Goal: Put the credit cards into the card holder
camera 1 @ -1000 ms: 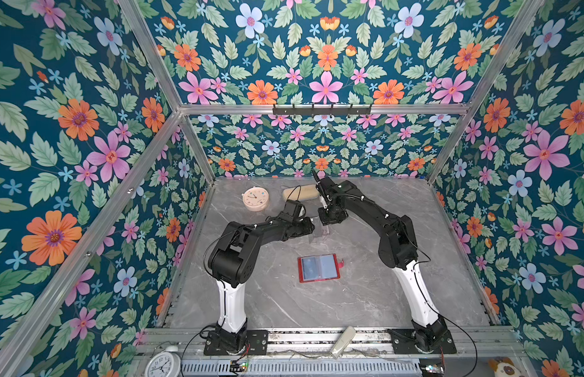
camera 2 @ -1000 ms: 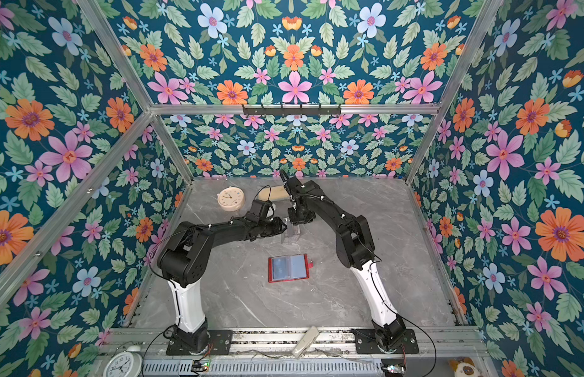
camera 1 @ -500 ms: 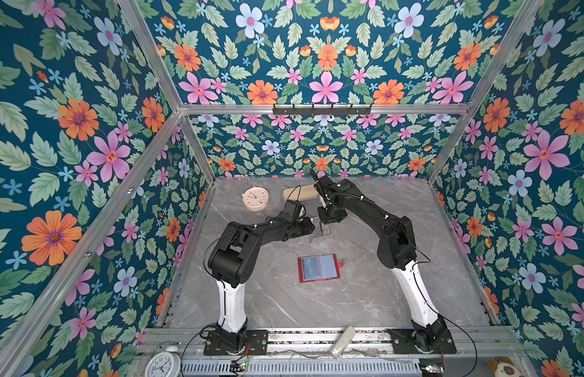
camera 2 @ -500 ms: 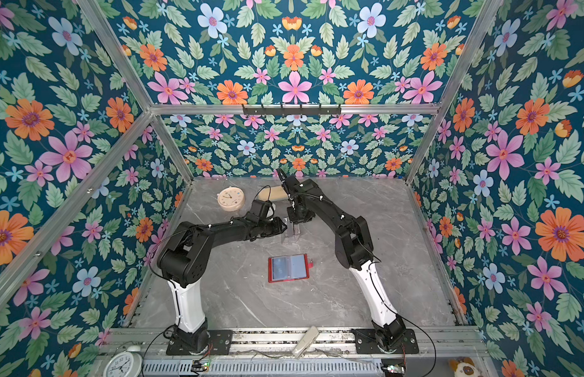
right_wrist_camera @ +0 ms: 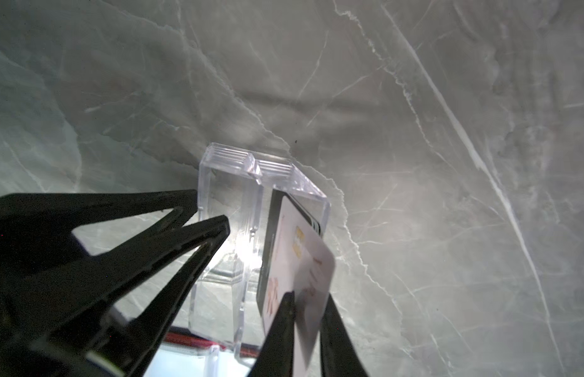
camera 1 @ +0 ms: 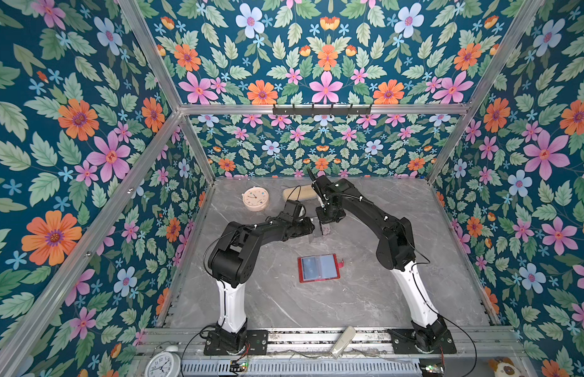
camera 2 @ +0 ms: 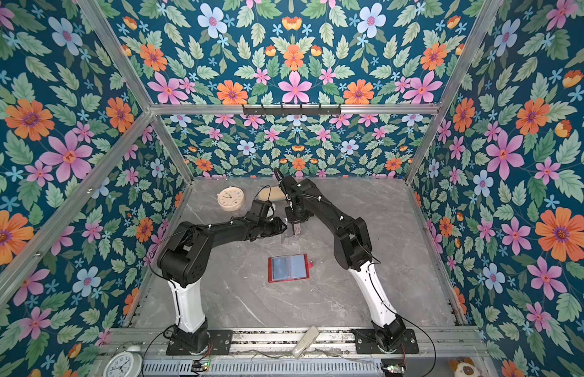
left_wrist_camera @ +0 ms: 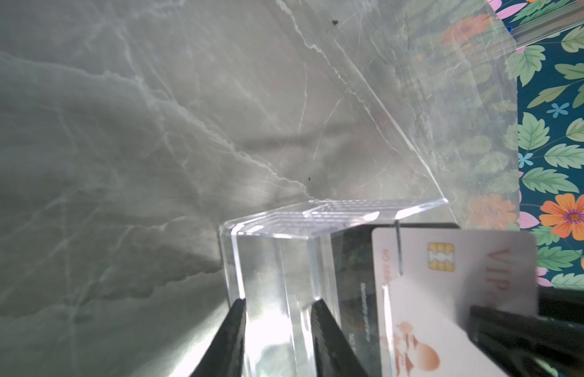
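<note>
The card holder (camera 1: 320, 267) (camera 2: 289, 268), a red wallet with clear sleeves, lies open and flat at mid table. Behind it stands a clear acrylic box (left_wrist_camera: 284, 222) (right_wrist_camera: 232, 163) (camera 1: 316, 237) with my left gripper (left_wrist_camera: 277, 302) (right_wrist_camera: 212, 210) shut on one of its walls. A white credit card (left_wrist_camera: 447, 293) (right_wrist_camera: 303, 261) with a gold chip and orange lettering stands in the box's slot beside a dark credit card (left_wrist_camera: 352, 261) (right_wrist_camera: 271, 235). From above, my right gripper (right_wrist_camera: 308, 295) (camera 1: 326, 225) is closing on the white card's upper edge.
A round pink clock (camera 1: 255, 198) and a beige case (camera 1: 299, 192) lie near the back wall, behind both arms. A white remote (camera 1: 343, 341) rests on the front rail. Floral walls close in the left, right and back sides.
My right gripper has risen slightly and its jaws are closing on the white card. The left arm and the red card holder have not moved.
</note>
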`<move>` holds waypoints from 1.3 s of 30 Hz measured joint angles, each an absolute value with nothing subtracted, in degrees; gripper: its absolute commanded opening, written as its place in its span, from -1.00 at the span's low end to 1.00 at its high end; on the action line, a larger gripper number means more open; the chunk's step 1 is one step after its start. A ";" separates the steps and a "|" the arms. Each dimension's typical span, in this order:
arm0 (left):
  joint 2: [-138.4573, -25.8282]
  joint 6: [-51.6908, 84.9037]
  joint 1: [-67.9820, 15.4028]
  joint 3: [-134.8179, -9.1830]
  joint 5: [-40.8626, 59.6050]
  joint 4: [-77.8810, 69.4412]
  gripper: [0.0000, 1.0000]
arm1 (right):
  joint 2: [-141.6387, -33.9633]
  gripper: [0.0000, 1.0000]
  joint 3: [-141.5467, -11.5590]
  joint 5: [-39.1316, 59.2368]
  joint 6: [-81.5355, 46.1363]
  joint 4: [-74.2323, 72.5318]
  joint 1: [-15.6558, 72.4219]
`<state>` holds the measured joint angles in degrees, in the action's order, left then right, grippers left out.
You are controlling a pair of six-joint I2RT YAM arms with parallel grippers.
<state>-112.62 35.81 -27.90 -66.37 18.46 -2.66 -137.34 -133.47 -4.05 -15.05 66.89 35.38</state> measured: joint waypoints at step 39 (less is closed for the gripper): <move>-102.83 27.86 -28.14 -67.42 20.05 3.42 0.16 | -111.61 -1.00 -103.15 2.70 -18.65 51.46 35.11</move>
<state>-102.83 27.86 -28.14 -67.42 20.05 3.42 -111.61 -103.15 2.70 -18.65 51.46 35.11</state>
